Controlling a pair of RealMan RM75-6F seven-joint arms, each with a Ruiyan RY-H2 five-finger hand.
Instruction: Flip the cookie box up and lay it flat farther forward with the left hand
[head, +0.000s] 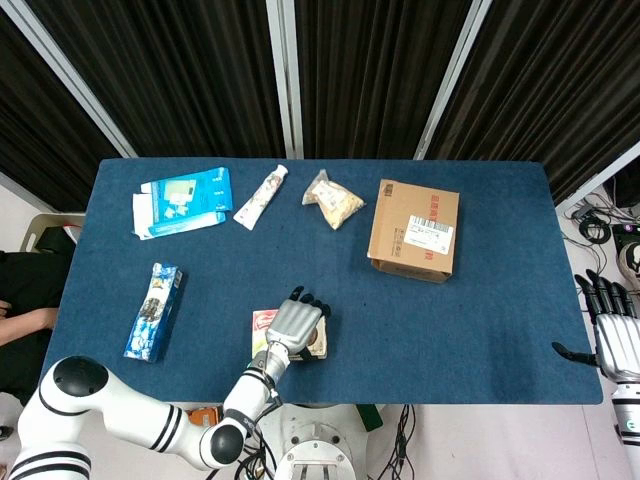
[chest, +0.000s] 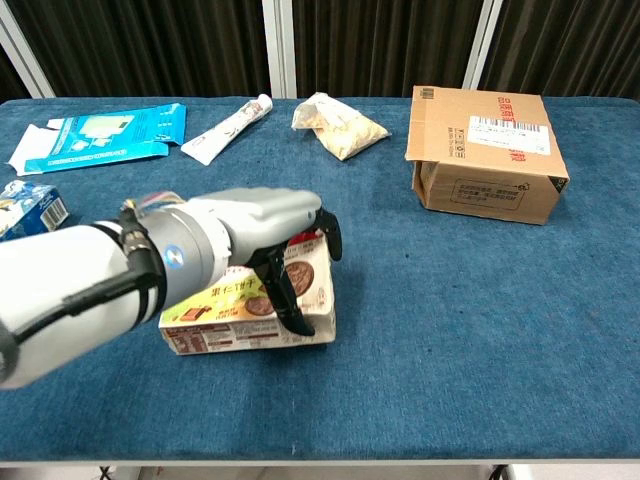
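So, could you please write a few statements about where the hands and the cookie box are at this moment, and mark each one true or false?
1. The left hand rests on top of the cookie box, fingers curled over its far edge. True.
2. The cookie box stands upright on end. False: it lies nearly flat on the table.
3. The right hand holds the cardboard box. False: it is open, beyond the table's right edge.
4. The toothpaste tube lies left of the snack bag. True.
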